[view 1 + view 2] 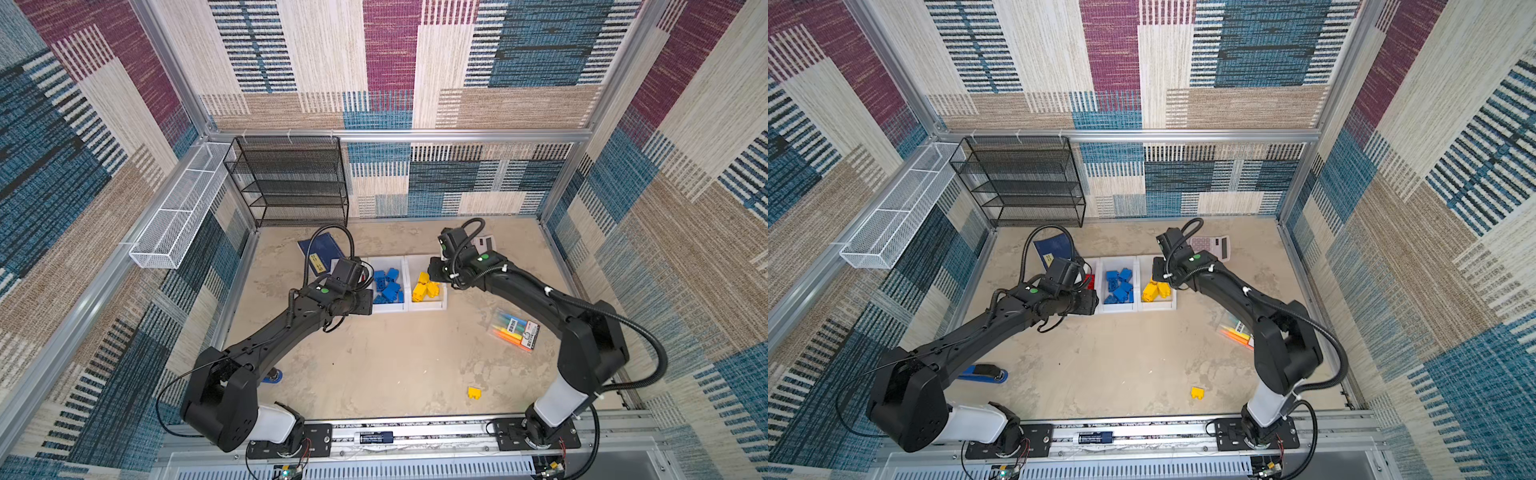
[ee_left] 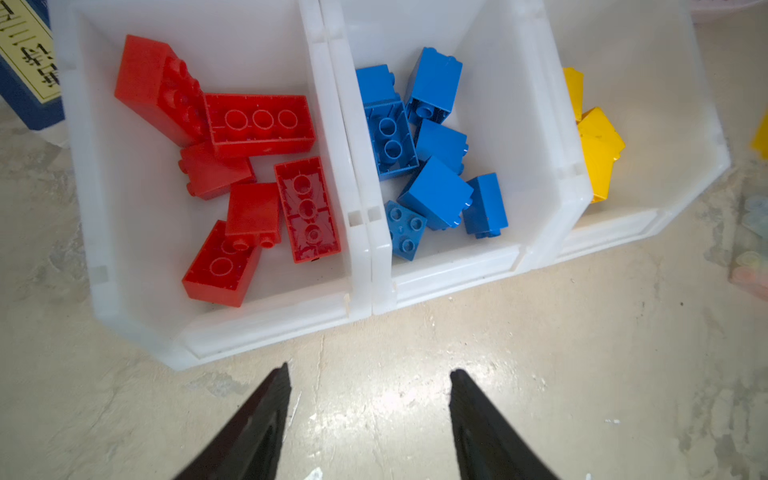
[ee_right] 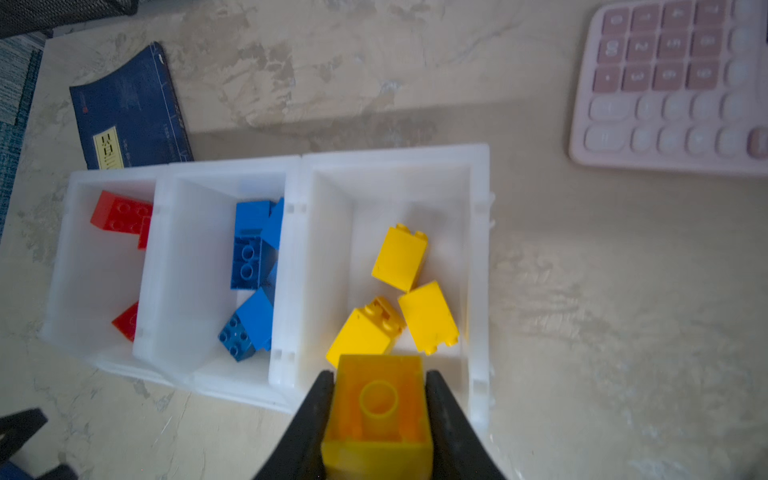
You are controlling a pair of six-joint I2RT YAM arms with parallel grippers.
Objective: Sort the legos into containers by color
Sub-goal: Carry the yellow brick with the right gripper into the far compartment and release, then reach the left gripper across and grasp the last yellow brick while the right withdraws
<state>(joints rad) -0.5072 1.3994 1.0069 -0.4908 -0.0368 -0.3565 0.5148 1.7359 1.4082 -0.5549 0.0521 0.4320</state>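
Three joined white containers sit mid-table. The first holds several red legos, the middle one several blue legos, and the last three yellow legos. My right gripper is shut on a yellow lego, hollow underside toward the camera, over the yellow container's near edge. My left gripper stands open and empty above bare table in front of the red and blue containers. A loose yellow lego lies near the table's front edge.
A pack of markers lies at the right. Behind the containers are a pink calculator and a blue booklet. A blue stapler sits front left. A black mesh rack and white wire basket stand back left.
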